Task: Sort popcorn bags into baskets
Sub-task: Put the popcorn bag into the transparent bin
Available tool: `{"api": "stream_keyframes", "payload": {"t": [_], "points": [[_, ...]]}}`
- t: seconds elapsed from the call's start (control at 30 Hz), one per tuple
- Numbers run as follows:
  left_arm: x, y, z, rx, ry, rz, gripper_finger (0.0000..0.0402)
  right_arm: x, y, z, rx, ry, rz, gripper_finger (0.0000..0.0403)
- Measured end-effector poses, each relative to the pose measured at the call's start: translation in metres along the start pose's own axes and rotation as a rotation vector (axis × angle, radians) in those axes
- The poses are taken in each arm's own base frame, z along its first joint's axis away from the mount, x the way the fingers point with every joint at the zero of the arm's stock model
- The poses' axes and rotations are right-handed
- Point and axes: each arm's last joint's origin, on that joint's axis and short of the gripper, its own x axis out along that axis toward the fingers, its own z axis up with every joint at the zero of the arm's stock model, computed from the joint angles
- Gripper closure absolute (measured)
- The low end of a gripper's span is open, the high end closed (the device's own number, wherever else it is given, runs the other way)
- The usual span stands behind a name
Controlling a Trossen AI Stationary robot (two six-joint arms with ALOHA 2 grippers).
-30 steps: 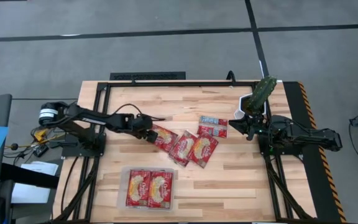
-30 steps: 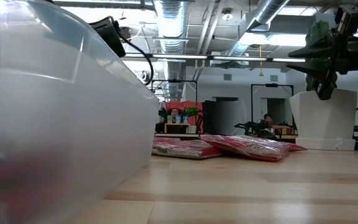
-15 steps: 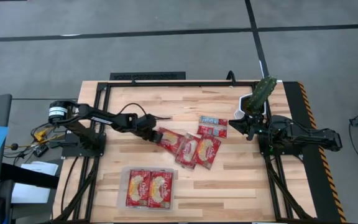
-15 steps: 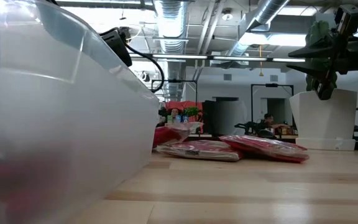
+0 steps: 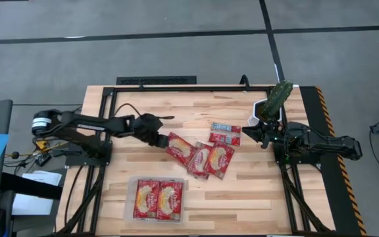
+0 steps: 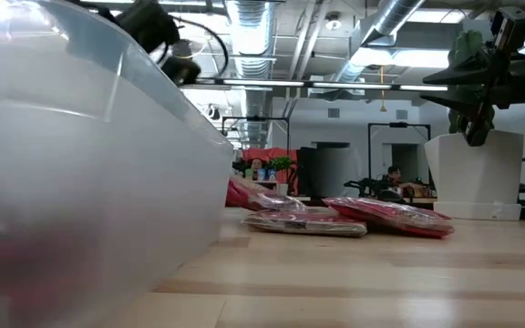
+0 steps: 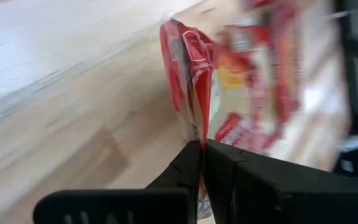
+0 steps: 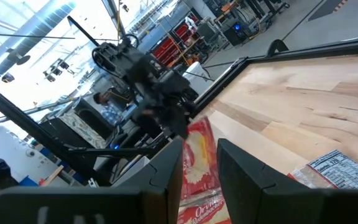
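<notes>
Landmark: clear tray, near edge of the tabletop, left of centre.
Popcorn bags, total: 6 counted in high view.
In tray: 2 bags, side by side, flat – left one, right one.
Loose on tabletop: 4, all beyond the tray twd centre.
Held bag: red, up and right of tray; its left end is pinched, the rest overlaps the next bag.
Middle pair: bag and bag, touching, overlapped w/ each other (right of the held one).
Label-up bag: blue-white panel showing, farthest from tray, just beyond the middle pair.
Left gripper: fingers pressed tight together on the held bag's edge (wrist view shows the film clamped betw. the two dark fingers); sits beyond the tray, above its right half.
Right gripper: well right of the tray, near the white bowl; fingers stand apart w/ a gap, nothing between them.
Bowl: 1, w/ 1 green object in it, far right corner area.
Low view: tray wall fills the left side; 3 red bags visible past it, one end lifted off the wood.
</notes>
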Motion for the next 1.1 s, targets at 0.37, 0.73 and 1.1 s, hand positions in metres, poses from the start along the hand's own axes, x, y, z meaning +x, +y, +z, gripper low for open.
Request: {"api": "stream_keyframes", "payload": {"t": [0.37,0.73,1.1], "points": [[-0.05,-0.026,-0.001,0.059,0.044,-0.276,0.0401,0.0,0.0,0.0,-0.001,0.0,0.0,0.028],[-0.086,-0.045,-0.015,0.039,0.103,-0.474,0.0401,0.0,0.0,0.0,-0.001,0.0,0.0,0.028],[-0.118,-0.085,-0.043,0.028,0.321,-0.696,0.0401,0.0,0.0,0.0,0.0,0.0,0.0,0.0282]]}}
